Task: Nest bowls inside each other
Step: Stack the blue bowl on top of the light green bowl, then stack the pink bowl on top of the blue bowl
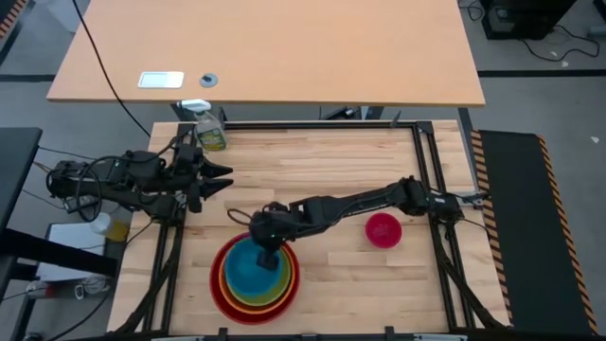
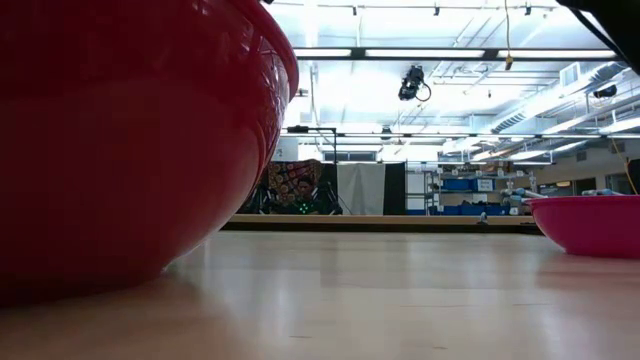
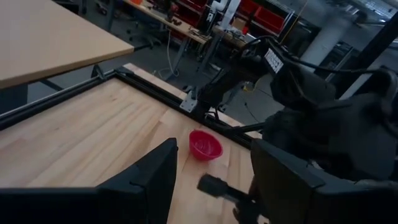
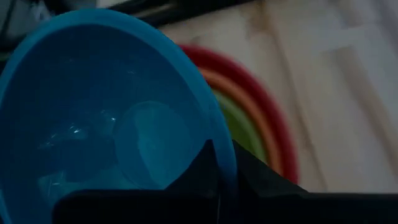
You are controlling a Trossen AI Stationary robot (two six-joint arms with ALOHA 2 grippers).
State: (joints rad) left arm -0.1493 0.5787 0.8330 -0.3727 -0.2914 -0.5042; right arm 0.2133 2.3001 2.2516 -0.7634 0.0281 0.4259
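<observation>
Bowls (image 1: 254,275): blue held over rainbow stack

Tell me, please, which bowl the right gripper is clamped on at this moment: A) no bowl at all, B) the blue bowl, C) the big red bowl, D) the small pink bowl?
B: the right gripper pinches the rim of the blue bowl over the nested stack, while the pink bowl sits apart, untouched.

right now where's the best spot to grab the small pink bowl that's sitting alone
Probably by its rim, from straight above. The pink bowl sits upright and open, apart from the nested stack, so one finger can drop inside the wall and one outside. The edge facing the right claw looks the easiest, though that claw is now shut on the blue bowl rim over the stack.
</observation>
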